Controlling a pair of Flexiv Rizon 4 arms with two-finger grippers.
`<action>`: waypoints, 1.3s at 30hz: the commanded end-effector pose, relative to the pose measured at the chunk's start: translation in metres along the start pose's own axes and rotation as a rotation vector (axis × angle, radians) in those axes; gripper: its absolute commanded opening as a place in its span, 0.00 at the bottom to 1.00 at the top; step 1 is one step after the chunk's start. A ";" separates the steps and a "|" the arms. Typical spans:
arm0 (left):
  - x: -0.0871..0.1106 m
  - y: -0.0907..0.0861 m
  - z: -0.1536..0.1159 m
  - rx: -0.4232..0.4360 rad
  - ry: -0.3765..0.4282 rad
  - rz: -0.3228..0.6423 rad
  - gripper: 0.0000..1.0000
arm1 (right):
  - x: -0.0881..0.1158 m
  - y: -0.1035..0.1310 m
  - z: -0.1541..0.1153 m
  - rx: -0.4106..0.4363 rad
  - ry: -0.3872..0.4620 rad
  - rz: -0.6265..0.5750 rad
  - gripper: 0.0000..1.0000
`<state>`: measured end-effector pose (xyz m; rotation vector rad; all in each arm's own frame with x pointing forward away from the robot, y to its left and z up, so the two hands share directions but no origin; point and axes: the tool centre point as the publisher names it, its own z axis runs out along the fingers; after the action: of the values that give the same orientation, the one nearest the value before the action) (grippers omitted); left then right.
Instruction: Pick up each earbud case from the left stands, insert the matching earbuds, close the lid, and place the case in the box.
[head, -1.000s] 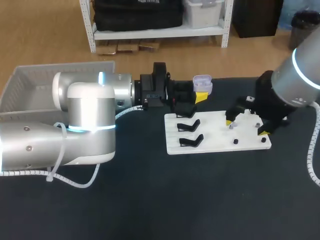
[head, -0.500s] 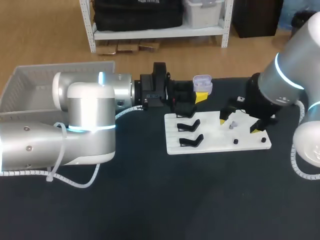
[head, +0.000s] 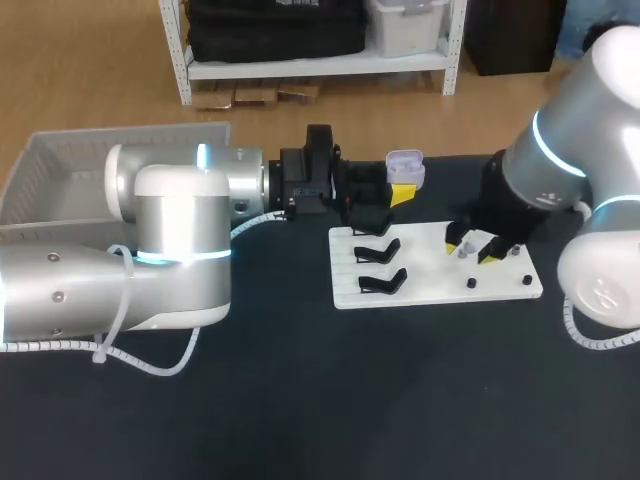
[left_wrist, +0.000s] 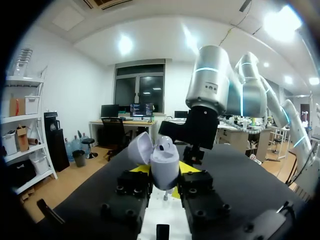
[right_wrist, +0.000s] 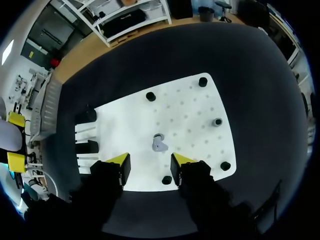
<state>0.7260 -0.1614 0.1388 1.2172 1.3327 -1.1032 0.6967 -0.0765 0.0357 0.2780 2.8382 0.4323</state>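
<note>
— Black, or close to it, was that table (head: 300, 400)?
— Yes, a dark matt top. On it, under the right gripper (head: 469, 247), lay a white board (head: 430, 285). A white slatted box (head: 60, 170) stood behind the left arm, well apart from both grippers.
— How many of each thing did you count?
— Three black stands (head: 381, 282) stood in a row on the end of the board nearer the left gripper (head: 401, 190); the one closest to it was partly hidden. Five small dark pegs (right_wrist: 150, 96) were spread over the board in the right wrist view. I made out one earbud case (left_wrist: 164, 159) and two earbuds (right_wrist: 160, 143).
— And the left gripper?
— It was clamped narrowly on the earbud case, a yellow tip against each side, and held it in the air, off the stands. The pale case's lid stood open and tilted back.
— The right one?
— Its fingers stood moderately apart and gripped nothing. It hung over the board, pointing down. One earbud lay on the board just ahead of the tips, in line with the gap between them, and neither tip touched it. One peg sat close under the gap, near the fingers.
— Where was the case from there?
— Off to that gripper's side, beyond the stands, near but apart.
</note>
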 end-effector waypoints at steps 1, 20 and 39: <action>0.002 -0.001 0.000 -0.006 -0.007 0.004 0.00 | -0.003 -0.001 0.003 -0.006 0.011 0.002 0.45; 0.002 -0.001 0.000 -0.006 -0.007 0.004 0.00 | -0.010 -0.006 0.011 -0.003 0.027 0.009 0.42; 0.002 -0.001 0.000 -0.006 -0.007 0.004 0.00 | -0.011 -0.004 0.015 0.006 0.033 0.006 0.09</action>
<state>0.7260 -0.1614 0.1388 1.2172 1.3328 -1.1032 0.7100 -0.0799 0.0231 0.2809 2.8692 0.4374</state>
